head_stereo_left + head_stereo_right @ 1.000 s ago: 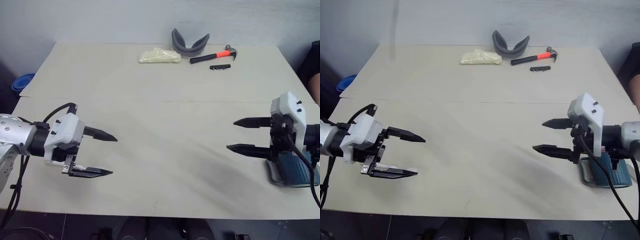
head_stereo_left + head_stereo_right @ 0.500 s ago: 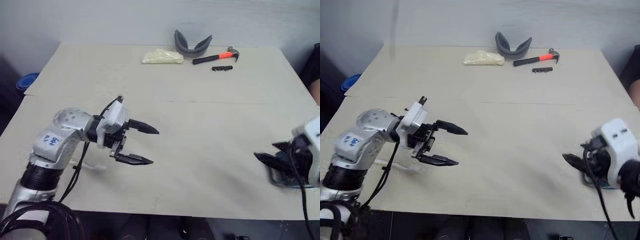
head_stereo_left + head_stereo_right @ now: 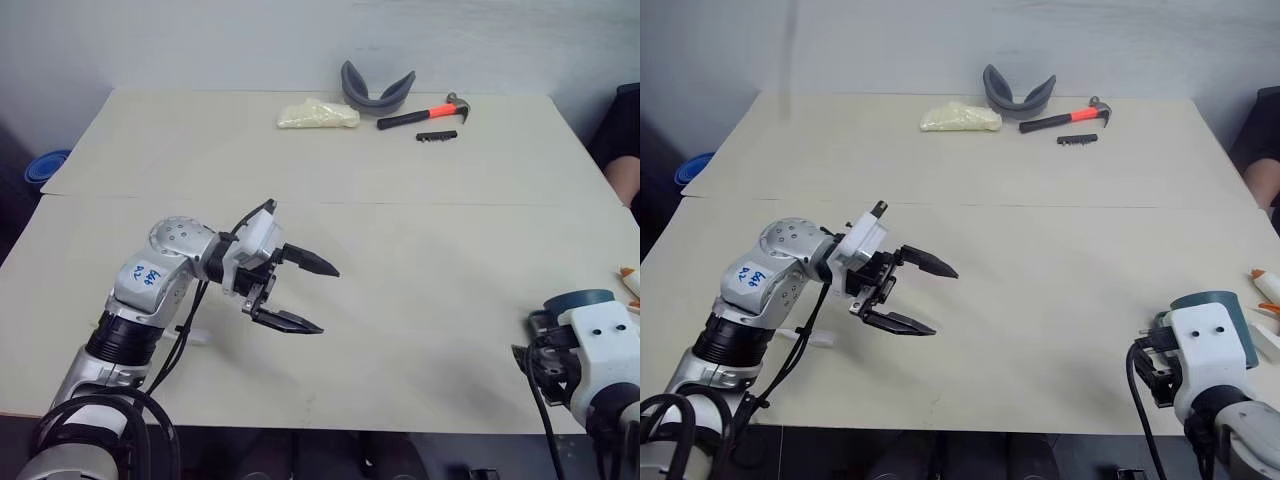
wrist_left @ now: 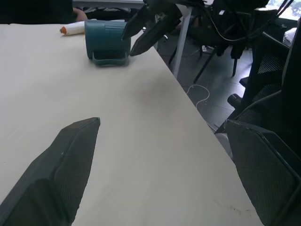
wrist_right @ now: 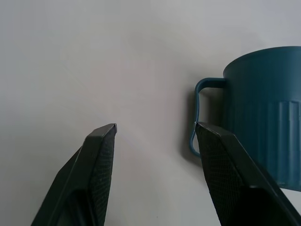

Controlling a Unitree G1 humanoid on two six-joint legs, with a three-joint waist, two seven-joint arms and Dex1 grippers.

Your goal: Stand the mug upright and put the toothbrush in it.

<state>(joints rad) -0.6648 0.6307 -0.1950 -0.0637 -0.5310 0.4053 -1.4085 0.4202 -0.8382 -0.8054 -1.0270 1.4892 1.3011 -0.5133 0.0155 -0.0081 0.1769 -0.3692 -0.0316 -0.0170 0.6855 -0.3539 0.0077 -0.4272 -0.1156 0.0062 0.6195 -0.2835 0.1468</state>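
The teal-blue mug point(image 3: 1205, 300) lies on its side at the table's front right. Its loop handle point(image 5: 197, 117) lies just past one fingertip of my right gripper point(image 5: 155, 126). That gripper is low by the front edge, fingers apart, with nothing between them. The white toothbrush point(image 3: 197, 338) lies flat on the table under my left forearm. My left gripper point(image 3: 330, 300) hovers open over the table's middle left and points toward the mug point(image 4: 107, 42).
A white glue gun with an orange tip point(image 3: 1265, 285) lies just right of the mug. At the far edge are a hammer point(image 3: 420, 112), a grey curved piece point(image 3: 378, 88), a yellowish bag point(image 3: 318, 113) and a black strip point(image 3: 437, 135). A person's arm point(image 3: 625, 160) shows at the right.
My left arm swung in from the left edge toward the table's middle, still open. My right gripper pulled back and down beside the mug, turned, and its fingers narrowed.
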